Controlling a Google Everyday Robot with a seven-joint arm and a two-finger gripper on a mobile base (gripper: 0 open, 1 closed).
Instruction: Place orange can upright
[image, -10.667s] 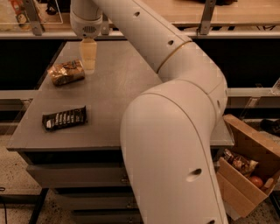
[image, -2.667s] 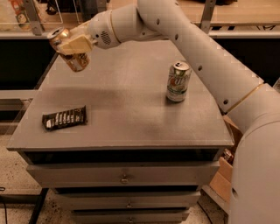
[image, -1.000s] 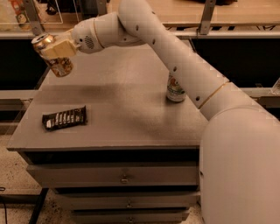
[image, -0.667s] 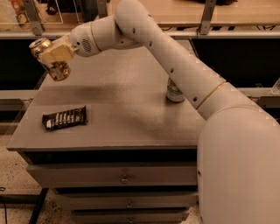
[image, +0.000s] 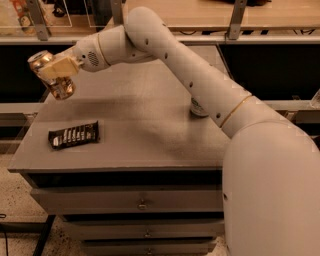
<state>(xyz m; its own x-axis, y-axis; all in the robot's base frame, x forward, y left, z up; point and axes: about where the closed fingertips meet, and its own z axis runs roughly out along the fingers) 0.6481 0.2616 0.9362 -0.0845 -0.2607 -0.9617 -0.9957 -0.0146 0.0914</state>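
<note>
The orange can (image: 56, 80) is orange-gold with mottled pale markings and a silver lid. It hangs tilted in the air over the far left edge of the grey table (image: 140, 130), lid up and to the left. My gripper (image: 54, 71) is shut on the orange can, with a pale finger (image: 59, 66) across its upper side. The arm reaches in from the right and crosses the table's back half.
A flat dark snack bar wrapper (image: 74, 135) lies near the table's front left. A white-and-green can (image: 197, 108) stands at the right, mostly hidden behind my arm. Drawers sit below the tabletop. A shelf rail runs behind the table.
Since ten seconds ago the can has been lifted off the table where it lay. In the last second my gripper has carried it a little further left and lower, still tilted.
</note>
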